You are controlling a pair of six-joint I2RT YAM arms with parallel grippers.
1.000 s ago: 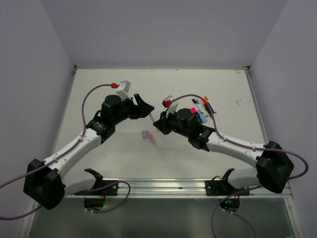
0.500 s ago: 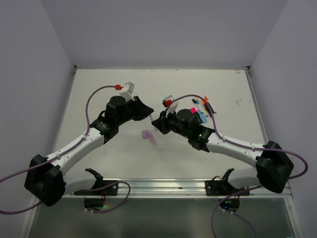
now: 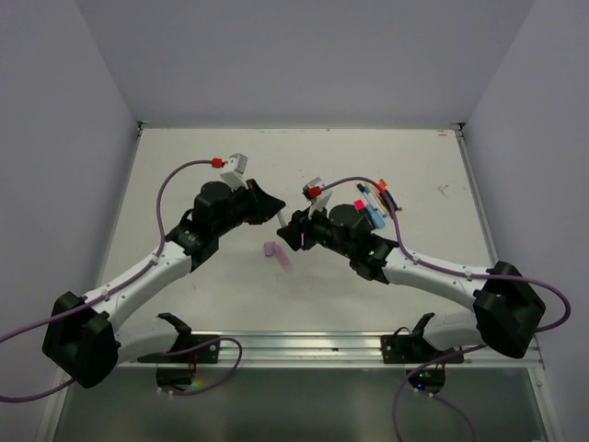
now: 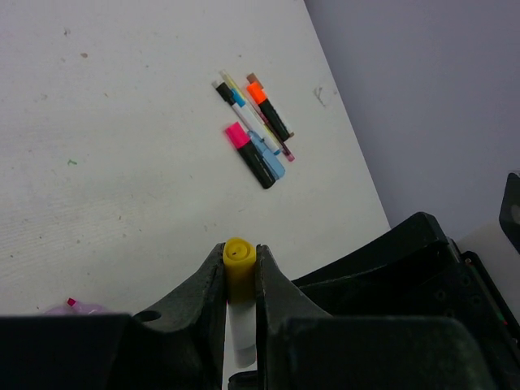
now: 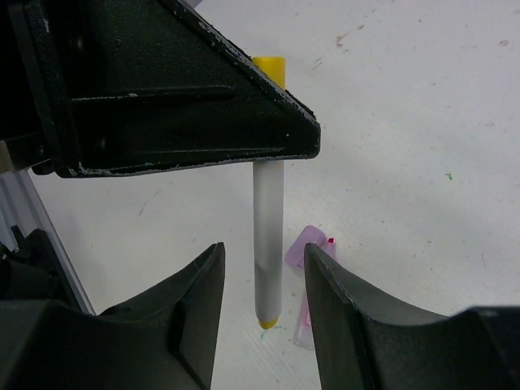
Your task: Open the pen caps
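L gripper (image 4: 240, 272) clamped on yellow cap (image 4: 239, 253) of white pen (image 5: 267, 219), held up off table (image 4: 122, 162). R gripper (image 5: 262, 272) jaws apart, one either side of barrel; I see gaps both sides. Lilac highlighter (image 5: 307, 244) lies on table below pen tip. Other pens (image 4: 256, 134) bunched well apart, R side.

**Top view:** fixed high behind both arms, looking down and forward over the whole table (image 3: 212, 175).

**Left wrist view:** close behind the left gripper (image 4: 240, 256), facing across the table toward the bunch of pens (image 4: 256, 138).

**Right wrist view:** close behind the right gripper (image 5: 264, 252), facing steeply down at the table.

Both wrist views share the yellow-capped pen (image 5: 268, 227) and the lilac marker (image 5: 307, 244). The top view takes in both areas.
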